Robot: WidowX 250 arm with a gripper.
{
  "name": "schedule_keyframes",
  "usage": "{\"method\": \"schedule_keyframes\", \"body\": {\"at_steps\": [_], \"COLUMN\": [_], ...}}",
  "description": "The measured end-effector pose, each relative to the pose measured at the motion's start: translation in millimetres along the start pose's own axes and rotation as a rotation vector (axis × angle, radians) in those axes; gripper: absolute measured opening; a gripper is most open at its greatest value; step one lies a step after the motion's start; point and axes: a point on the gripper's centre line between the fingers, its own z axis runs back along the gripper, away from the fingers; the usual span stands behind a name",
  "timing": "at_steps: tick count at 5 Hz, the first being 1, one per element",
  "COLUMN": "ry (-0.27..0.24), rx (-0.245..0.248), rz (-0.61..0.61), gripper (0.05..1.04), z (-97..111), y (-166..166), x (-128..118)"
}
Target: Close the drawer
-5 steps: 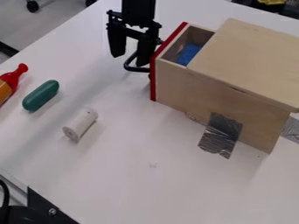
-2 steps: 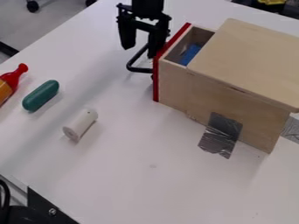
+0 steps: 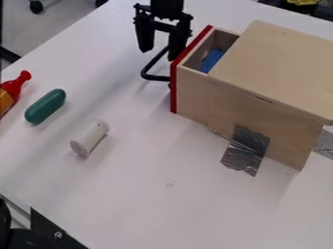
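Drawer (image 3: pixel 192 95) juts part-open at approx. 1 o'clock on tabletop (image 3: pixel 143 194), from box (image 3: pixel 280 63) at 2, w/ blue obj (image 3: pixel 211 59) inside, hand (image 3: pixel 159 52) at 12 near handle (image 3: pixel 156 77), jaws apart.

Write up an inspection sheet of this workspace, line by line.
Surface: white table, with a small faint mark near its middle.
Job's things: drawer partly open, red front standing out from the wooden cabinet; black handle on the front; blue item inside.
Clutter: red bottle, green capsule-shaped piece and white cylinder, all lying down; grey tape at the cabinet's base.
Gripper: open, pointing down by the drawer front; contact cannot be told.
Cables: nothing seen for certain.
Surroundings: floor with casters beyond the table; yellow item at the upper right.
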Motion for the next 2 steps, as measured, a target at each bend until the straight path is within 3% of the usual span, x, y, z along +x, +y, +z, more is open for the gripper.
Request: {"method": "schedule_keyframes", "body": {"at_steps": [2], "ry": [0.024], "rx": [-0.047], "rz": [-0.02], "gripper": [0.999], "z": [-10], "y": [-14], "x": [-4]}}
